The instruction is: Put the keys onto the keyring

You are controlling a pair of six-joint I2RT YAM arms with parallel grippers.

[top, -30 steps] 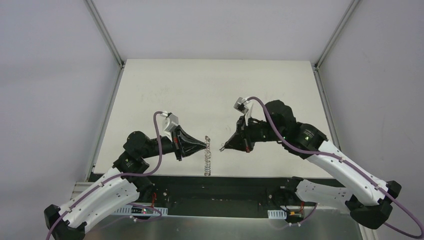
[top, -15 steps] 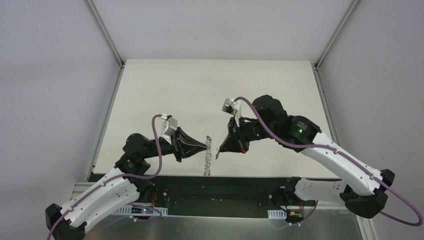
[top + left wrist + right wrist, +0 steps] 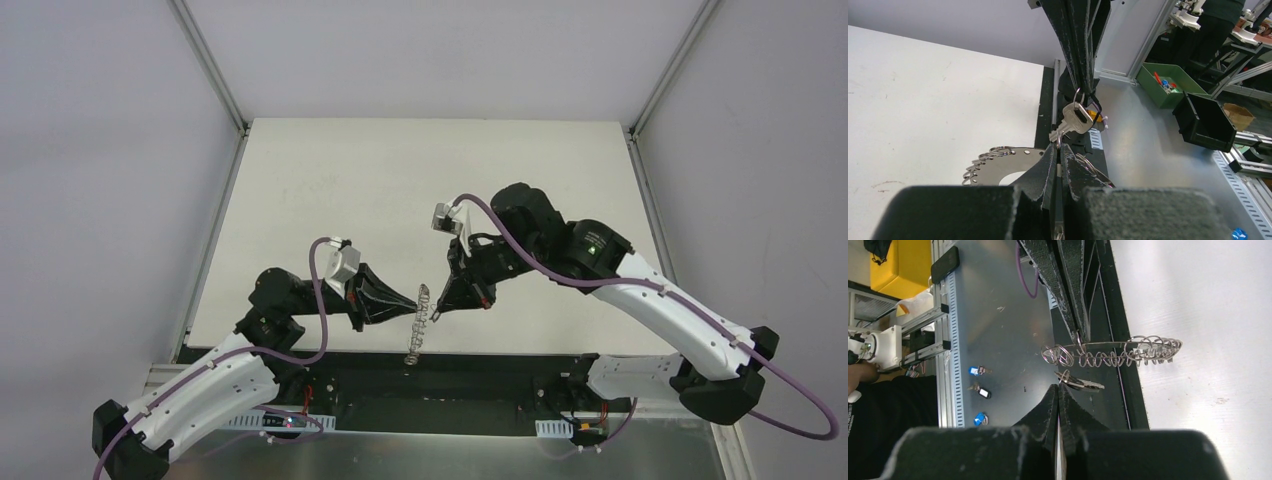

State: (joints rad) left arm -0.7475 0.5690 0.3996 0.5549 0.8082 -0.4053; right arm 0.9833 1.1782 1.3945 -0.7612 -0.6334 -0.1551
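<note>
White-shelled arms [image 3: 200,385], black joints [image 3: 275,290] — purple cables [image 3: 320,270], green light [image 3: 592,251], black tapered fingers [image 3: 1045,170]

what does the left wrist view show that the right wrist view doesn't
Only the left wrist view: the keyring seen flat, its wide hole visible, plus a green bin and black bin off the table. Only the right wrist view: the keyring edge-on with its wire loops in a row, a few tagged keys on the metal bench, a yellow box. Both: the key pinched by the right pincer, the left pincer shut on the keyring, the white table.
</note>
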